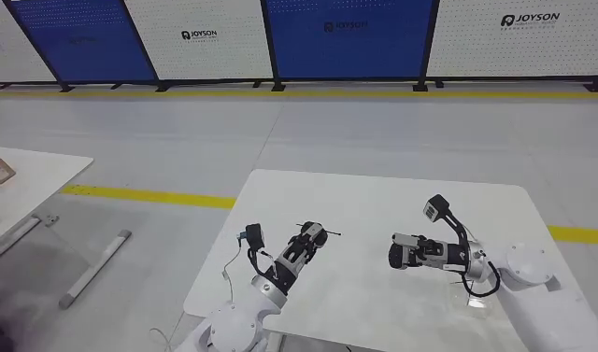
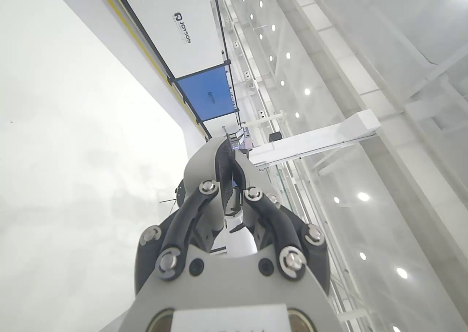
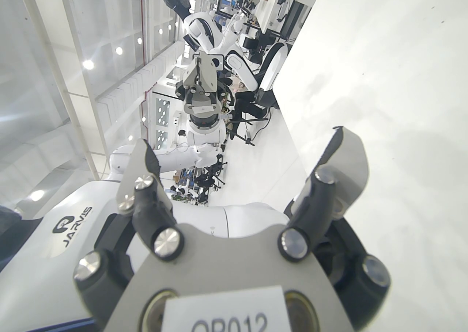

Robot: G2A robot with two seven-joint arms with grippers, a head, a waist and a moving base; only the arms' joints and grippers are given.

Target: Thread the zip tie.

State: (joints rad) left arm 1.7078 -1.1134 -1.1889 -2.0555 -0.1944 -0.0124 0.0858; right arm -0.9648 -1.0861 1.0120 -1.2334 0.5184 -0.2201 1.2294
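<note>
A thin black zip tie sticks out sideways from my left gripper, which is shut on it above the near-left part of the white table. In the left wrist view the fingers are pressed together, and a short black end of the zip tie shows beside them. My right gripper hovers to the right, apart from the left one and pointing toward it. Its two fingertips stand wide apart with nothing between them, so the right gripper is open. The left gripper appears farther off in the right wrist view.
The table's top is bare white except for a clear plastic container beside the right arm. A second white table stands off to the left across a gap of floor. A yellow floor line runs behind the tables, with blue and white panels along the back.
</note>
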